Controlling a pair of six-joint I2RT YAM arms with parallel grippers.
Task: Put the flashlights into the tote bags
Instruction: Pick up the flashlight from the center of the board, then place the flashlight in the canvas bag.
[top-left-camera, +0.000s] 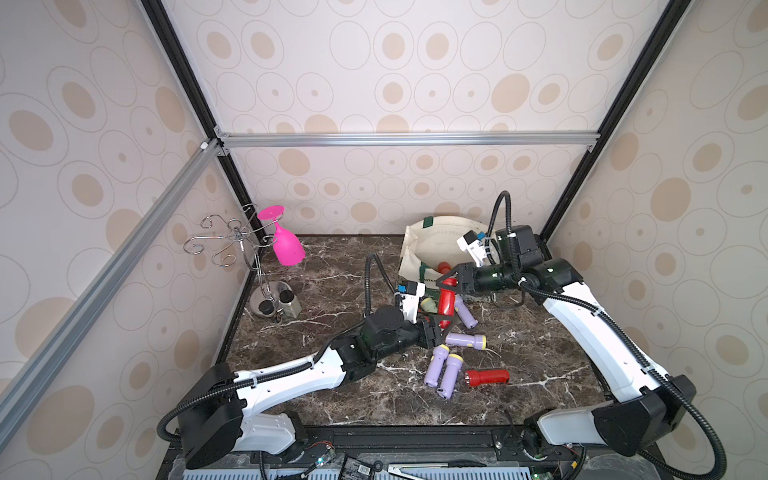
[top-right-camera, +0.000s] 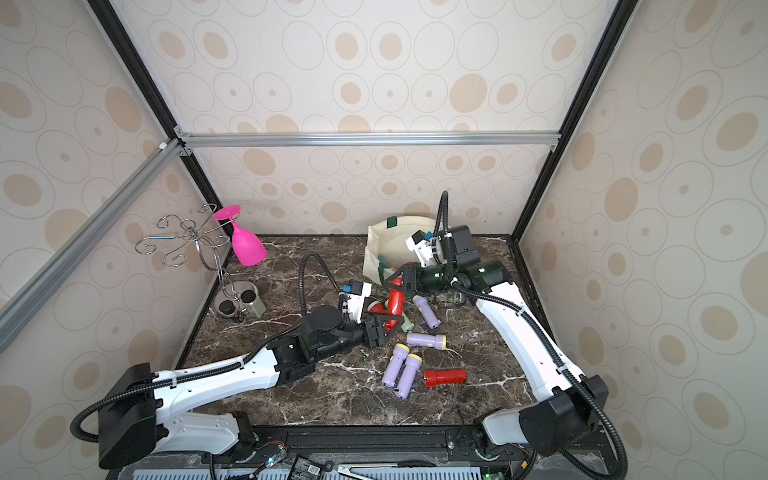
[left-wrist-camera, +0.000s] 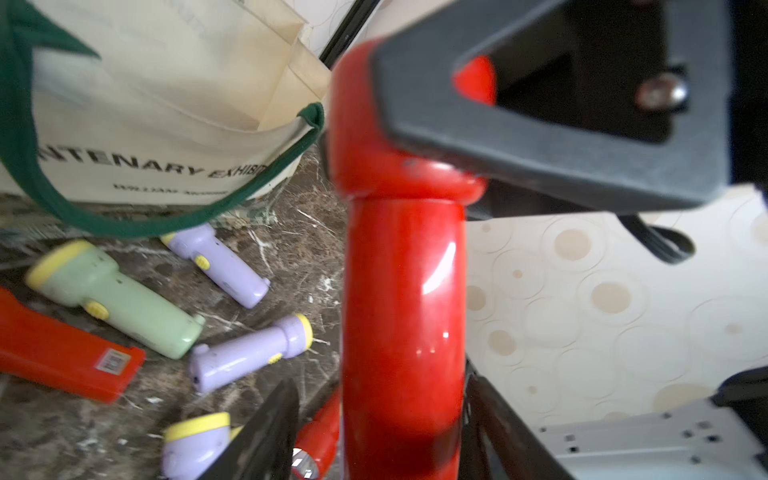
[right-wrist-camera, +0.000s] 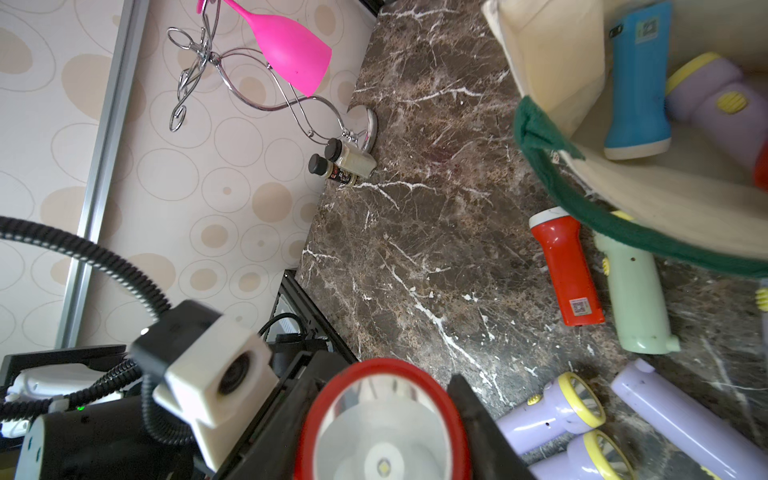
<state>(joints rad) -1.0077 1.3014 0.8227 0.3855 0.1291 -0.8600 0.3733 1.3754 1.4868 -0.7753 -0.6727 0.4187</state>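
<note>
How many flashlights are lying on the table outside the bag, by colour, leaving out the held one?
Lilac flashlights: 4
Red flashlights: 2
Pale green flashlight: 1
Total: 7
Left out: held red flashlight

Both top views look steeply down from high above the counter (top-left-camera: 374, 407), from its edge farthest from the tote bag (top-left-camera: 432, 249), taking in the whole scene. The left wrist camera (top-left-camera: 410, 299) sits very near a red flashlight (left-wrist-camera: 403, 311), facing the bag; the flashlight is blurred, so perhaps nearer than it seems. The right wrist camera (top-left-camera: 473, 246), beside the bag's mouth, faces away across the counter. All views share the lilac flashlights (top-right-camera: 426, 340) before the bag.
</note>
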